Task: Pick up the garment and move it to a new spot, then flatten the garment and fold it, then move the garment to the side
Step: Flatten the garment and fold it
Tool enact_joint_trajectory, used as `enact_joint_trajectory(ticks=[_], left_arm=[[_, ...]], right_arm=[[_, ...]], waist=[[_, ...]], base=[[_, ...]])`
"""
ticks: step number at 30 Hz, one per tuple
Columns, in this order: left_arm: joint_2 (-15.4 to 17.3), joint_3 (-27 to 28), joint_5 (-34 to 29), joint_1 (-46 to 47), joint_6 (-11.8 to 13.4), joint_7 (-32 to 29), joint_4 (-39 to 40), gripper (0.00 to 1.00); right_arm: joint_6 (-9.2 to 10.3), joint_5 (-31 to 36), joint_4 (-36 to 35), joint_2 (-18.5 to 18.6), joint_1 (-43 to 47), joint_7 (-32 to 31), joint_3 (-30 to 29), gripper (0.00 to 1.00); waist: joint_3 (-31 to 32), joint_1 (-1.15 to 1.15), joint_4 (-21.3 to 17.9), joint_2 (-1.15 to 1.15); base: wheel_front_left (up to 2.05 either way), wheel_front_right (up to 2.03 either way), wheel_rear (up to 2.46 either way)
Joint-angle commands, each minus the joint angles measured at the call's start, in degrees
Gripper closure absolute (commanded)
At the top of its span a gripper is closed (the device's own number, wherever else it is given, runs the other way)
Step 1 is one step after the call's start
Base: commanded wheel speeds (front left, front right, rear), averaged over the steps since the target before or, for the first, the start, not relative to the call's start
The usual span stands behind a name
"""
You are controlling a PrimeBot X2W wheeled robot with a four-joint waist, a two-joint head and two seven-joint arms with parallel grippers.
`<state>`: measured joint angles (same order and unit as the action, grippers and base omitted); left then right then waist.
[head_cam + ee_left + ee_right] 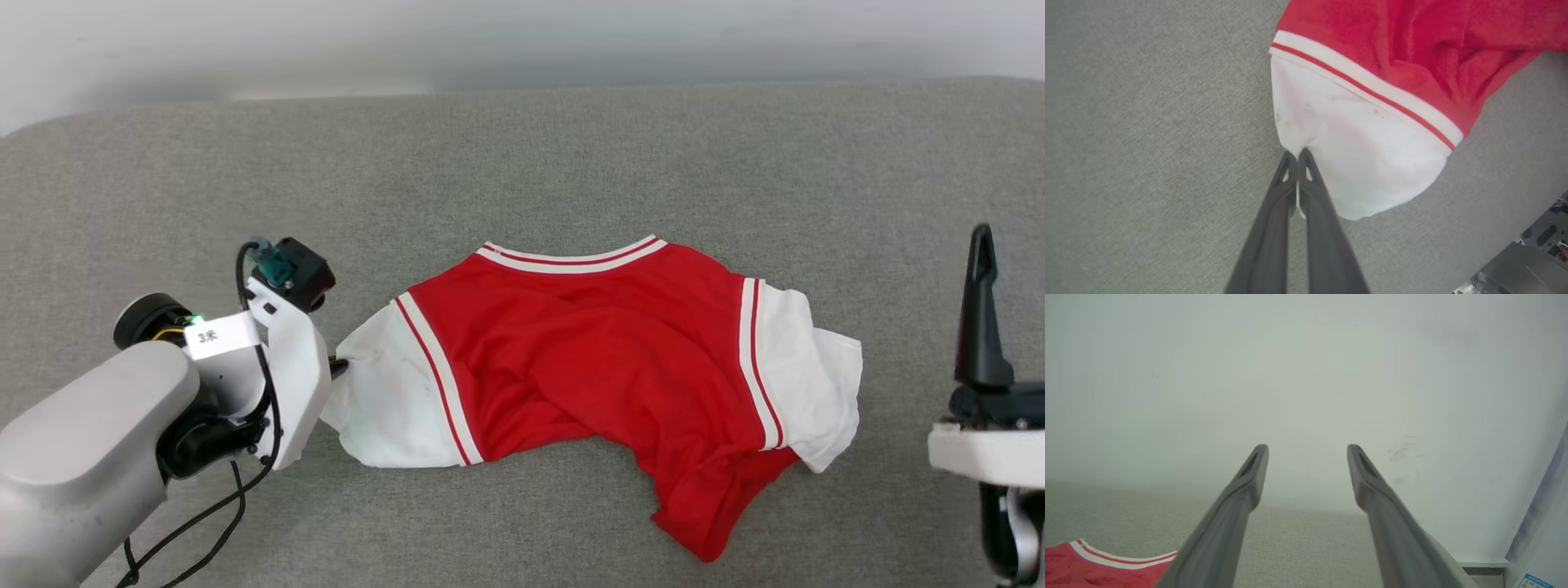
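Left gripper [1297,157] fingers pinch the garment [604,343] by its white sleeve edge; right gripper [1307,457] fingers gape, holding nothing; grey desk [522,163] spreads around.

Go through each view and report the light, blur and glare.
Head view: soft even light, faint shadow under the garment, the wall at the top hazy. Left wrist view: the garment's white sleeve nearly washed out, the left hand soft toward the bottom edge. Right wrist view: flat pale light, the right hand blurring low down, no glare.
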<state>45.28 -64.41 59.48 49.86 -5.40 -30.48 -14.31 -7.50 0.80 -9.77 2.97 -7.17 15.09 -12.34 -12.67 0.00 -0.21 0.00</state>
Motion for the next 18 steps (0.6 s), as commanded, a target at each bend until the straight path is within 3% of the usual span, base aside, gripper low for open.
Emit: enact_joint_trajectory(ticks=[1,7,9,12,18], left_arm=[[0.6,0.5,0.1,-1.0,0.6,0.7,0.9,1.00],[2.0,1.4,-0.1,-1.8,2.5,2.9,4.5,1.00],[2.1,1.5,-0.2,-2.0,2.7,3.3,5.6,1.00],[2.4,1.6,-0.4,-2.1,3.2,3.7,6.7,1.00],[2.5,2.4,-0.8,-1.3,3.9,4.8,8.3,1.00]], right_arm=[[0.03,1.1,0.0,1.3,-1.8,0.1,-0.1,0.00],[0.03,0.4,5.9,11.8,-8.1,0.1,4.1,0.00],[0.03,-2.1,8.4,16.3,-11.3,-3.2,7.1,0.00],[0.03,-8.6,10.9,22.9,-14.9,-12.4,12.8,0.00],[0.03,-27.0,11.1,35.6,-20.4,-36.9,26.6,0.00]], waist=[[0.5,0.00,0.3,0.00],[1.0,0.00,0.9,0.00],[1.0,0.00,1.0,0.00],[0.6,0.00,1.2,0.00],[-1.1,0.00,2.0,0.00]], base=[[0.00,0.00,0.00],[0.00,0.00,0.00],[0.00,0.00,0.00],[0.00,0.00,0.00],[0.00,0.00,0.00]])
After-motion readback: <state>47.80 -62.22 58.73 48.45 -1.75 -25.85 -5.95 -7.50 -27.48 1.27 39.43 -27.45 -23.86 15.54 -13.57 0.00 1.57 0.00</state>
